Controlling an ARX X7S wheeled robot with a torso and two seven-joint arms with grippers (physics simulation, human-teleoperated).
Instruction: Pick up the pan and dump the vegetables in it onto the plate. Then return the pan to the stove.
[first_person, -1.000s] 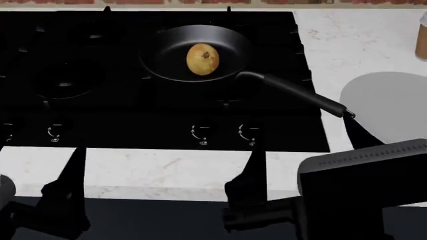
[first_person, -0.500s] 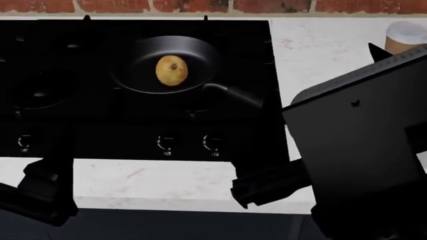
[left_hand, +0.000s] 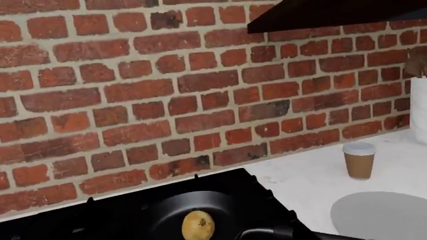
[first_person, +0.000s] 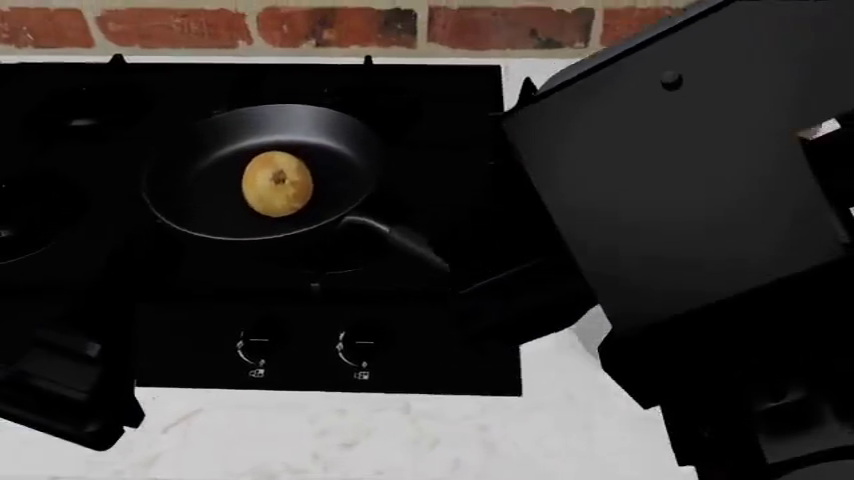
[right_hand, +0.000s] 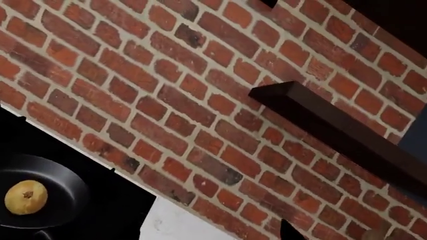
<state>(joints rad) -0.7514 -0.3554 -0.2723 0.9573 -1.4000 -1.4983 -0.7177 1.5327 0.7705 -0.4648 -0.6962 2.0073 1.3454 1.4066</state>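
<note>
The black pan (first_person: 200, 200) sits on the stove (first_person: 441, 120), its handle (first_person: 400, 245) pointing to the front right. The yellow-brown onion (first_person: 276, 184) lies in the pan's middle. Pan (left_hand: 167, 212) and onion (left_hand: 198, 225) also show in the left wrist view, with the pale grey plate (left_hand: 380, 215) on the counter to the stove's right. The right wrist view shows the onion (right_hand: 25, 197) in the pan (right_hand: 63, 192). My right arm (first_person: 667, 200) is raised at the right and hides the plate in the head view. My left gripper (first_person: 67, 395) is a dark shape at the front left. Neither gripper's jaws show clearly.
A brown paper cup with a white lid (left_hand: 359, 160) stands on the white counter (left_hand: 313, 175) behind the plate. A brick wall (left_hand: 167, 90) runs behind the stove, with a dark shelf (right_hand: 333, 130) on it. Stove knobs (first_person: 354, 350) line the front edge.
The head view has swung, so the pan sits further left and lower. My right arm has risen and now covers the right side, hiding plate and cup. The pan and onion have not moved on the stove.
</note>
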